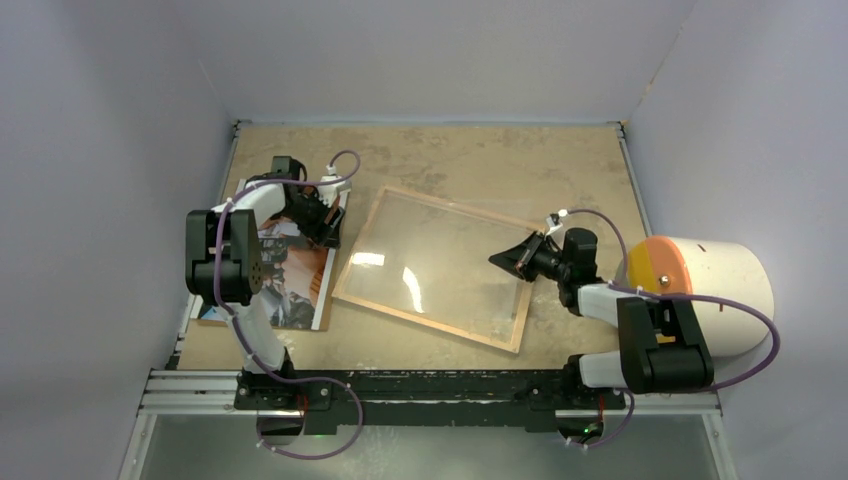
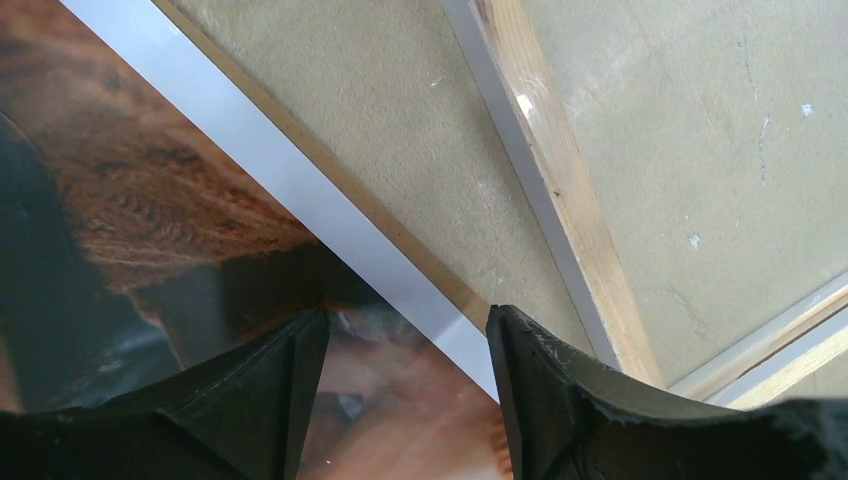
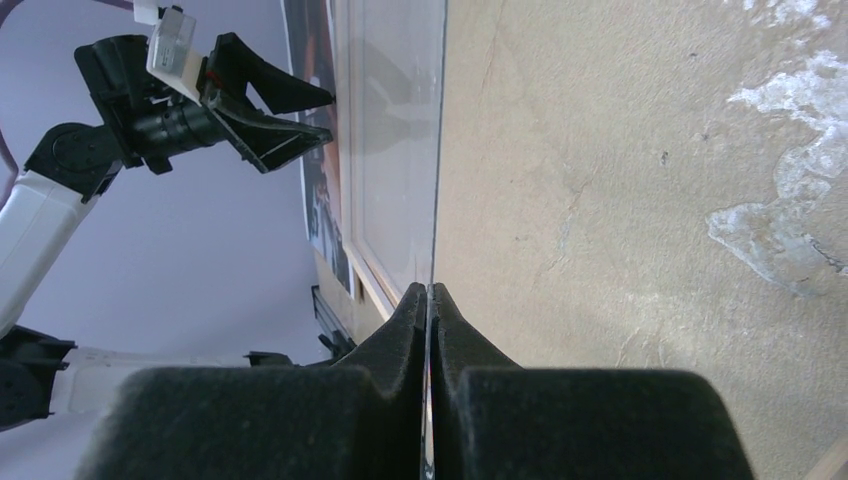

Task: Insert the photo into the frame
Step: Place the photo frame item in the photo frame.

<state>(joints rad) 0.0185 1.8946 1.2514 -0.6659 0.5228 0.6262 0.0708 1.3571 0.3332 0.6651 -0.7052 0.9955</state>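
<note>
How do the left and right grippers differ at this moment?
The left gripper stands open; the right gripper is shut. The left one hangs over the edge of the photo, holding nothing; the right one pinches the edge of the clear sheet. Both are black.

Counts: 1 photo [image 1: 290, 275], 1 frame [image 2: 560, 190], 1 clear sheet [image 3: 400, 130]. 2 robot arms: left arm [image 1: 235, 260] and right arm [image 1: 650, 340]. 2 pincers, one per arm: left pincer [image 2: 405, 340], right pincer [image 3: 430, 300]. 2 fingers on each pincer, 4 fingers total. 1 white cylinder with an orange end [image 1: 710, 290]. 1 tabletop [image 1: 480, 160] under all of it.
</note>
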